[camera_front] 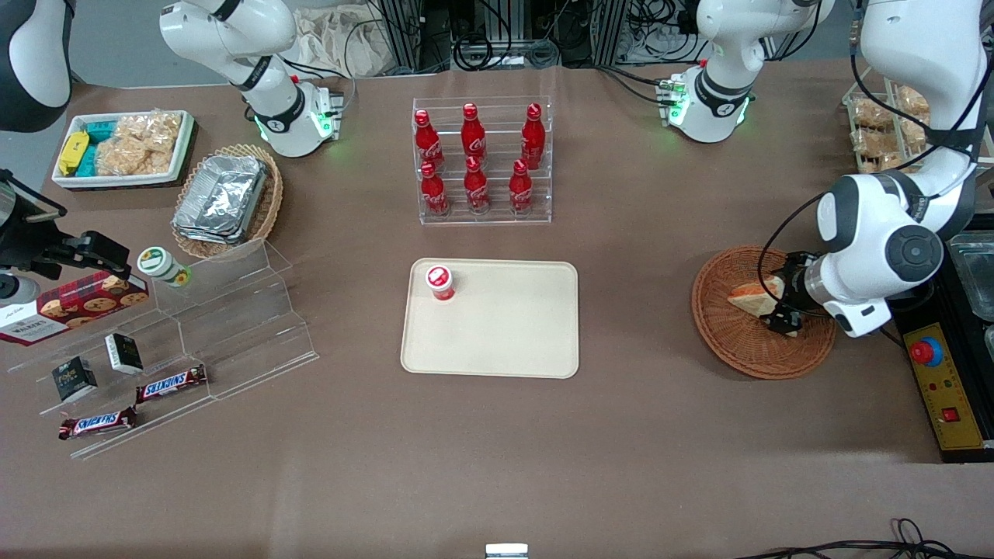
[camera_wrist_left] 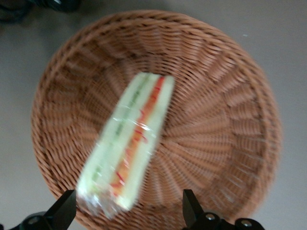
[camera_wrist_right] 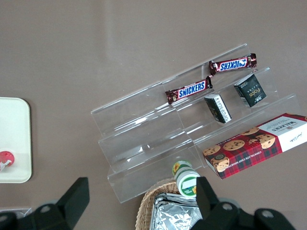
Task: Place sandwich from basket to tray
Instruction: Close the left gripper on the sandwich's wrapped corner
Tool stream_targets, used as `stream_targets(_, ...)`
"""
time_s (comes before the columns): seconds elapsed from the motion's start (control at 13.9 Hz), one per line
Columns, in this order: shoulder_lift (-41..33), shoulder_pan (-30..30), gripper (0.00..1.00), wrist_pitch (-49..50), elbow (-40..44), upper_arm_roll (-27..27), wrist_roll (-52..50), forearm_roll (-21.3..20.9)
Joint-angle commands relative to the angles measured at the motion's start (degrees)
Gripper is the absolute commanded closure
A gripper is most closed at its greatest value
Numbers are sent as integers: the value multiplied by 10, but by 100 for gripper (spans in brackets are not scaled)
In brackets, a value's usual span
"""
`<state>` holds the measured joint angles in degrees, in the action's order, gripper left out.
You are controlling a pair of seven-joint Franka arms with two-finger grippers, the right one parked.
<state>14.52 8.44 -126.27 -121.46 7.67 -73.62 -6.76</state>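
Hovering spread-fingered over the basket (camera_front: 762, 314), gripper (camera_wrist_left: 125, 211) straddles the wrapped sandwich (camera_wrist_left: 127, 160); probably light, soft and slippery, best pinched gently across its bread faces.

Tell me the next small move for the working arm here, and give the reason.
Probably lower a little and centre the open gripper over the sandwich, then close. The sandwich lies in the basket with one finger beside its end and the other finger well clear, so nothing is gripped yet. The tray holds only a small red-capped cup.
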Motion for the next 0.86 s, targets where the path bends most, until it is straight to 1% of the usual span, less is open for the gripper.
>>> stream_targets(0.0,-11,1,0,-9,-32,2,-14,-46)
stream_targets(0.14,-9,1,0,-9,-40,2,-13,-55)
stream_targets(0.29,-5,0,0,-9,-44,3,-14,-77)
stream_targets(0.36,6,1,18,-13,-40,3,-14,-82)
stream_targets(0.43,13,1,63,-16,-36,3,-16,-82)
stream_targets(0.5,16,0,100,-15,-38,3,-17,-82)
stream_targets(0.79,21,1,100,-13,-19,7,-14,-81)
